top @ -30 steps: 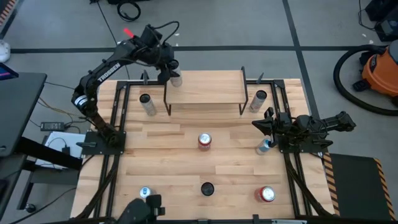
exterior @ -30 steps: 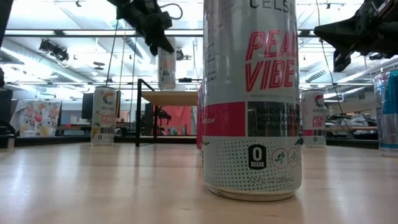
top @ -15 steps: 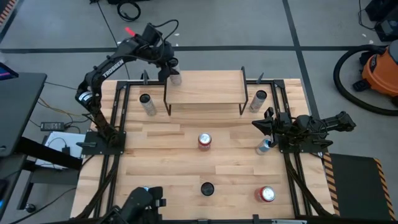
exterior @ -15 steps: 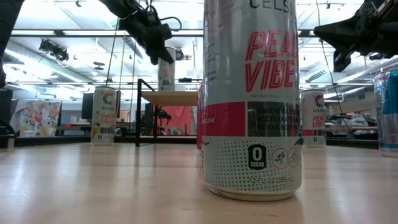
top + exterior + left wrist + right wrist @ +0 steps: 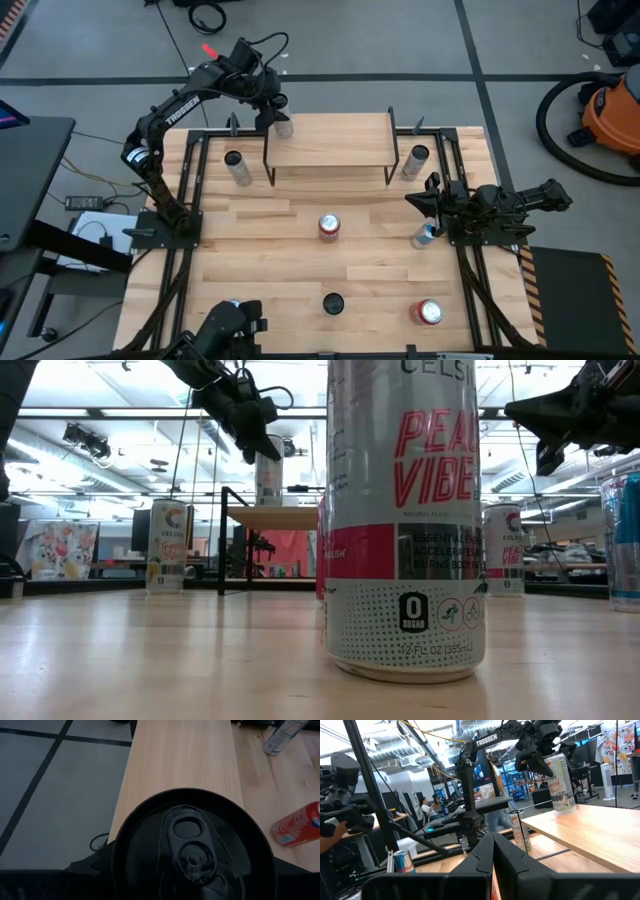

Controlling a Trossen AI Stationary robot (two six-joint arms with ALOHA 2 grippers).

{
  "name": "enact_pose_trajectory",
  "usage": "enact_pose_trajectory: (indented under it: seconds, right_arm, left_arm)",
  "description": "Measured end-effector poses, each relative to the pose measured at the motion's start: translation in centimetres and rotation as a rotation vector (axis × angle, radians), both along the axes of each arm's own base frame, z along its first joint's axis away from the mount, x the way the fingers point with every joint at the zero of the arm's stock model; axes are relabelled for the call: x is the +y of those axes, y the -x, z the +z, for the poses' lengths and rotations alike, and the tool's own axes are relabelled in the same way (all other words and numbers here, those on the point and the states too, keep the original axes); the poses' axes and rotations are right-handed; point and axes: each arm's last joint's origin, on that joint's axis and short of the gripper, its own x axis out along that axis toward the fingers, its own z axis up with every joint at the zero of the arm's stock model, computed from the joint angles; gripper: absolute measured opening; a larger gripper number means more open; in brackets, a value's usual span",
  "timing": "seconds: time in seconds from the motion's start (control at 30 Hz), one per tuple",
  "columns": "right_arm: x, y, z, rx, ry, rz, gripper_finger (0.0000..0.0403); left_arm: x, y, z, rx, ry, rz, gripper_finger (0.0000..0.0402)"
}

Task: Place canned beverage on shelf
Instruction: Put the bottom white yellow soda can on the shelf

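The shelf (image 5: 330, 142) stands at the table's far edge, with a light wooden board on black legs. A silver can (image 5: 283, 127) stands upright on the board's left end, and it also shows in the low view (image 5: 268, 482) and the right wrist view (image 5: 560, 782). My left gripper (image 5: 272, 108) is shut on the can's upper part from above. My right gripper (image 5: 422, 195) is shut and empty, up above the table's right side near a blue can (image 5: 427, 235). My left gripper holds the silver can by its upper end (image 5: 551, 761), with a finger (image 5: 539, 764) on its side, coming slanting down from the far left. The can stands upright with its bottom on the shelf's board (image 5: 580, 827). My left wrist view looks down on the can's lid (image 5: 192, 845), which hides the fingers.
Cans stand left (image 5: 237, 168) and right (image 5: 416, 160) of the shelf. A red can (image 5: 329, 227) is at the table's middle, a dark-topped can (image 5: 333, 303) and a red can (image 5: 428, 313) stand near the front edge. The rest of the shelf board is bare.
My left gripper has gone down with the silver can. The can hung a little above the shelf's left end and now stands on the board. The gripper has held still in the last half second.
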Motion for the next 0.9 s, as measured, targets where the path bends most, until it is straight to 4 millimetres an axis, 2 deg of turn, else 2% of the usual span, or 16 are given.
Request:
enact_pose_trajectory:
  seconds: [0.2, 0.9]
  right_arm:
    - [0.00, 0.02, 0.08, -0.008, -0.002, 0.000, 0.0016]
    - [-0.01, 0.02, 0.08, -0.008, -0.001, -0.001, 0.0016]
  left_arm:
    - [0.00, 0.00, 0.00, 0.000, 0.002, 0.002, 0.0286]
    - [-0.07, -0.13, 0.00, 0.001, -0.020, -0.016, 0.0292]
